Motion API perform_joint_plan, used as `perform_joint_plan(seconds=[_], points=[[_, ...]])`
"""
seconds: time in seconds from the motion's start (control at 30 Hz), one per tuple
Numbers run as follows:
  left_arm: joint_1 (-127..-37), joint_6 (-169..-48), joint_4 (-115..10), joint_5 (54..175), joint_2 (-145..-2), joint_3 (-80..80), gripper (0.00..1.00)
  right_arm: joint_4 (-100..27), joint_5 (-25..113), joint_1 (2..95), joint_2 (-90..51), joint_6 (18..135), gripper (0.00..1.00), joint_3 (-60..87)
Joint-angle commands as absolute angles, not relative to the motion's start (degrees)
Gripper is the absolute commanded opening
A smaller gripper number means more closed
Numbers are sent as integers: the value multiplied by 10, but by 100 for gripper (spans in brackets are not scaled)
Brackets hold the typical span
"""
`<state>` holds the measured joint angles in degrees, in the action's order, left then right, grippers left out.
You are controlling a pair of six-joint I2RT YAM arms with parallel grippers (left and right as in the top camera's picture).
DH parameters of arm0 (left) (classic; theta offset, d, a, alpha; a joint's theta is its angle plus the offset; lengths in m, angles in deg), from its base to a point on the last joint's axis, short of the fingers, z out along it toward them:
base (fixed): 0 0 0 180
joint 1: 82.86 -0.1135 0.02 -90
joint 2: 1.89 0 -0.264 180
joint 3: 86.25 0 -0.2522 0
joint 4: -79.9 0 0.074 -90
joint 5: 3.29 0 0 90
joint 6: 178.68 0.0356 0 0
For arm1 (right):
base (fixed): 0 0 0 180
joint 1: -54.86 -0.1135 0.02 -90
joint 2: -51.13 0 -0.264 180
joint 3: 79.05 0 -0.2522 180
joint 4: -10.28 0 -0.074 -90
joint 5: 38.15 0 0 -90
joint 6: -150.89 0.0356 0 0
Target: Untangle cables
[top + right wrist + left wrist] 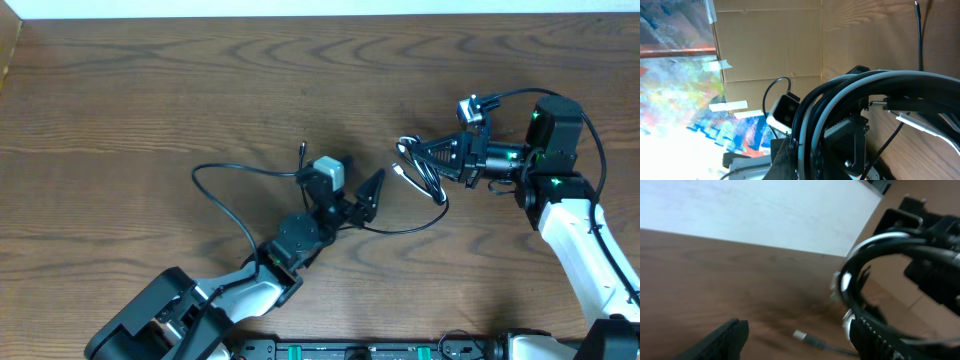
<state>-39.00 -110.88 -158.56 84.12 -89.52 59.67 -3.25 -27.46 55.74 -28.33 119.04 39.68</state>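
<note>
My right gripper (425, 162) is shut on a coiled bundle of black and white cables (422, 172) and holds it well above the table. In the right wrist view the bundle (840, 92) arcs across the frame between the jaws (826, 150). A loose black cable (218, 168) lies looped on the table and runs past my left gripper (352, 196), which is open and empty. In the left wrist view a silver-tipped plug (801, 335) lies on the table beyond the open jaws (800, 341). The held bundle (860, 265) hangs just beyond.
The wooden table (150, 90) stretches to the far and left sides. A white plug end (914, 122) of the bundle hangs above the table. Cardboard panels (770, 45) stand beyond the table's edge.
</note>
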Motion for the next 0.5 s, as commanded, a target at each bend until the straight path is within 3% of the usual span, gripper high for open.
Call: perform_joint_plan(seconds=[0.0, 0.47], points=[[-373, -1064, -1592, 848, -902, 562, 69, -32, -296, 559, -281, 1194, 1, 396], [-356, -975, -1530, 846, -905, 507, 59, -33, -328, 559, -281, 1199, 2, 396]])
